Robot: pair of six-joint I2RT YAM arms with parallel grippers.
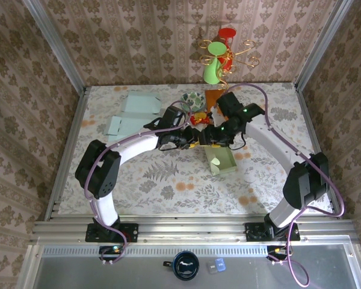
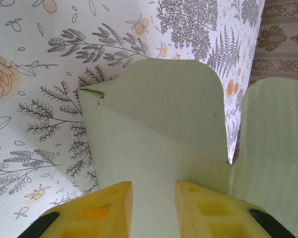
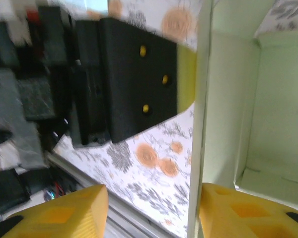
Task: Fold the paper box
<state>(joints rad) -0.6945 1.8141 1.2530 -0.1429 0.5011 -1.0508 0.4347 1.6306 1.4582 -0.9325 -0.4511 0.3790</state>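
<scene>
- Paper box (image 1: 220, 160), pale green and open-topped, sits on the floral bench (image 1: 162, 180). It is just nearside of both end effectors, which meet over its far rim.
- Box interior: bare pale green walls and floor. One rounded flap (image 2: 174, 99) stands up just beyond the left end effector.
- Left end effector (image 2: 153, 193): yellow fingers (image 2: 111, 208) sit parted against the outer face of a box wall, not grasping the paper box.
- Right end effector (image 3: 153, 196): released, spread wide astride a thin box wall. One finger is inside the box, the other outside, and the wall is closer to the inside finger.
- Flat pale blue paper blanks (image 1: 138, 103) lie on the bench, well left of the left end effector and farther out.
- Dark mug (image 1: 185, 265) stands on the near ledge, well behind both end effectors. Contents cannot be told.
</scene>
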